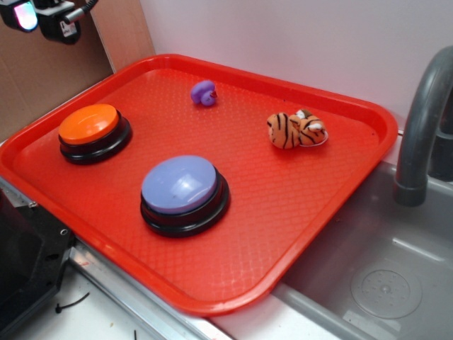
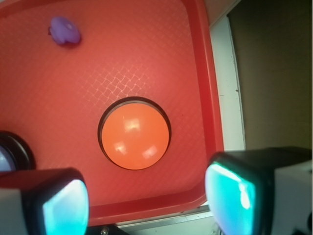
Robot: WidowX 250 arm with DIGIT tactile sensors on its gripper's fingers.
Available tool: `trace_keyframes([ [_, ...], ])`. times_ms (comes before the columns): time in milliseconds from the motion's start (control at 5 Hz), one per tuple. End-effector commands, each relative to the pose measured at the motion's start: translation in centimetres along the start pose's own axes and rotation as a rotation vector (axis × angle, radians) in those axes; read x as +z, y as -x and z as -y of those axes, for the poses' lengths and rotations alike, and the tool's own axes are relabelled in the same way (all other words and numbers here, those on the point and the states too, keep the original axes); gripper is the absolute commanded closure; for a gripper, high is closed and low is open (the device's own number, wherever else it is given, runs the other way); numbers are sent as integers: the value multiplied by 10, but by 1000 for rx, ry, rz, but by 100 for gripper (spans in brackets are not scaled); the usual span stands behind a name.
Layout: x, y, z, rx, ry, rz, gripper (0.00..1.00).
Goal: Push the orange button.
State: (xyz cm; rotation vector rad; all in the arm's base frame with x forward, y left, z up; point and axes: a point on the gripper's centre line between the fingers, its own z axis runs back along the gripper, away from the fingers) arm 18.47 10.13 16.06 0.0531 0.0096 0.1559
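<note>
Pincer (image 2: 146,200) hangs wide apart and empty, high at the exterior frame's upper left; orange button (image 1: 89,123) sits untouched below, left on the red tray (image 1: 283,234), centred between the fingers (image 2: 63,205) in the wrist frame.

A glossy orange domed button on a black round base (image 1: 90,126) is seen on a red plastic tray (image 1: 283,234) embossed with a diamond-grid texture; an orange, black-striped plush tiger (image 1: 295,129) is shown far right.

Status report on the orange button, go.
Gripper open, high above tray. Orange button untouched, directly below. Path clear; purple toy well off.
</note>
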Motion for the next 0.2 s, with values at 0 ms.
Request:
trace_keyframes([
  [0, 12, -1, -6, -6, -105, 66, 0],
])
